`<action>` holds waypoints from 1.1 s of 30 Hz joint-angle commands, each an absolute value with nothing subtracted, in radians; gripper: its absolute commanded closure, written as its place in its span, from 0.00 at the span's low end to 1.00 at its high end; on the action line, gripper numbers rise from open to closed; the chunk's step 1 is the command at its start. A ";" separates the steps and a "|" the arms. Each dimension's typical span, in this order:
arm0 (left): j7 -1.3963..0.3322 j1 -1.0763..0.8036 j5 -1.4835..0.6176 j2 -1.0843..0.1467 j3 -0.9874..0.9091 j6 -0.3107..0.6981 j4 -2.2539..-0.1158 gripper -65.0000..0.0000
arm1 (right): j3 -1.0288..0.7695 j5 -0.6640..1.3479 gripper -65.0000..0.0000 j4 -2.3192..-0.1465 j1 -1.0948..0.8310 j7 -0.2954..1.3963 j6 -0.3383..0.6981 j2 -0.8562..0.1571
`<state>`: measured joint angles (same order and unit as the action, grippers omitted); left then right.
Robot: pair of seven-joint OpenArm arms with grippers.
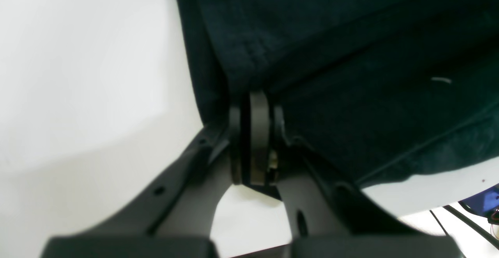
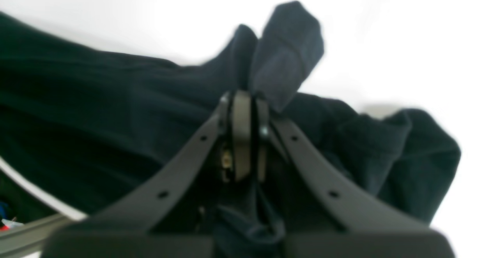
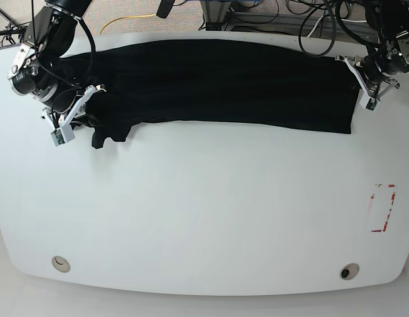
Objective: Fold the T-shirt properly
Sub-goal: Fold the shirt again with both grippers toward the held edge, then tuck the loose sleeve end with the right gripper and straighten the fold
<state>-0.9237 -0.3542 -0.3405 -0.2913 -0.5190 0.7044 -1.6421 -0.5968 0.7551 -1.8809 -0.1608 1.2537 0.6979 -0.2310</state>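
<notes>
T-shirt [image 3: 218,86]: stretched along the far side of the white table [image 3: 204,218].
Left gripper [image 1: 255,106]: clamped on the shirt's edge.
Right gripper [image 2: 245,102]: clamped on bunched cloth.
Surroundings: cables [image 3: 283,16] beyond the table; red marking [image 3: 382,208] near its edge.

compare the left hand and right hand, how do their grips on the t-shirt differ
The left hand pinches a flat, smooth edge of the T-shirt, while the right hand clamps a bunched, crumpled end with a flap sticking up past its fingertips. In the base view the left hand sits at the cloth's neat right end, the right hand at the rumpled left end. Both are shut on the black cloth over the white table.
</notes>
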 commanded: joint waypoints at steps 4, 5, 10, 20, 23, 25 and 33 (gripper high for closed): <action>-0.940 -0.358 -0.315 -0.305 -0.524 0.698 -1.650 0.99 | -0.654 0.842 1.00 -1.957 -0.236 1.230 0.698 -0.231; -0.940 -0.358 -0.315 -0.306 -0.524 0.698 -1.650 0.99 | -0.673 0.866 1.00 -1.957 -0.251 1.230 0.698 -0.220; -0.940 -0.358 -0.315 -0.306 -0.524 0.698 -1.650 0.99 | -0.751 0.917 1.00 -1.957 -0.311 1.230 0.698 -0.213; -0.940 -0.357 -0.315 -0.306 -0.524 0.698 -1.649 0.99 | -0.765 0.911 0.82 -1.951 -0.394 1.231 0.698 -0.206; -0.940 -0.355 -0.315 -0.306 -0.524 0.698 -1.649 0.99 | -0.765 0.900 0.61 -1.940 -0.406 1.230 0.698 -0.205; -0.940 -0.341 -0.314 -0.306 -0.515 0.698 -1.649 0.99 | -0.768 0.880 0.50 -1.926 -0.410 1.230 0.698 -0.205; -0.941 -0.331 -0.268 -0.303 -0.513 0.698 -1.650 0.99 | -0.931 0.848 0.46 -1.943 -0.427 1.221 0.698 -0.183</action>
<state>-0.9295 -0.3321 -0.3061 -0.2909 -0.5083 0.7040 -1.6402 -0.8989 0.8349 -1.8896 -0.4278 1.2392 0.6975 -0.1757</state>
